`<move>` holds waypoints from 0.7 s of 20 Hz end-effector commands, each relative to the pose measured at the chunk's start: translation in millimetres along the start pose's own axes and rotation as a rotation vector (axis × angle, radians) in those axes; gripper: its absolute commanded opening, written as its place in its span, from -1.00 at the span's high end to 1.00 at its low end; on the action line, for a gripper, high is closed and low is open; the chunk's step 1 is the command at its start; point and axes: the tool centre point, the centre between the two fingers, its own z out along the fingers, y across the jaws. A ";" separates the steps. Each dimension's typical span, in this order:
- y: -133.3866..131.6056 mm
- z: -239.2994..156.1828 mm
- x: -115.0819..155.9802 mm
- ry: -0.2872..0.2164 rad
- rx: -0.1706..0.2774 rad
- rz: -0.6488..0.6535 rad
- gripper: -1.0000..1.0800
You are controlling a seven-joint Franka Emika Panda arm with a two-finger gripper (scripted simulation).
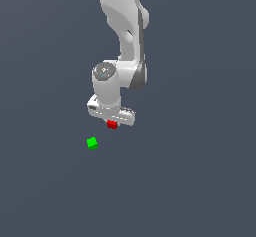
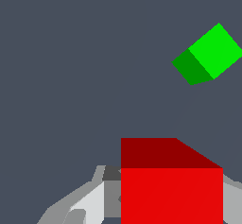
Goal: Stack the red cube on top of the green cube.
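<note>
You have the red cube (image 1: pixel 112 124) sitting between the fingers of the gripper (image 1: pixel 112 123), which looks clamped on it; the wrist view shows grey finger metal against both sides of the cube. In the exterior view the cube hangs just under the hand, apparently off the bench (image 1: pixel 200 181) (no shadow or contact is rendered, so treat the height as a judgement). The green cube (image 1: pixel 92 142) rests alone on the bench, near the red one but apart, to the exterior view's left and nearer the camera.

Risks from here:
- The green cube sits rotated relative to the red one in the wrist view. Release without matching yaw and the corners overhang, so the stack may tip.
- Descend off-centre and a finger may knock the green cube aside.
- Release from too high and the red cube bounces off.
</note>
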 end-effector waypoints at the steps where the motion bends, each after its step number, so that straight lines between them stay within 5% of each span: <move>1: 14.8 6.2 17.8 0.001 0.000 0.000 1.00; 14: 64.9 28.4 83.1 0.001 0.001 -0.001 1.00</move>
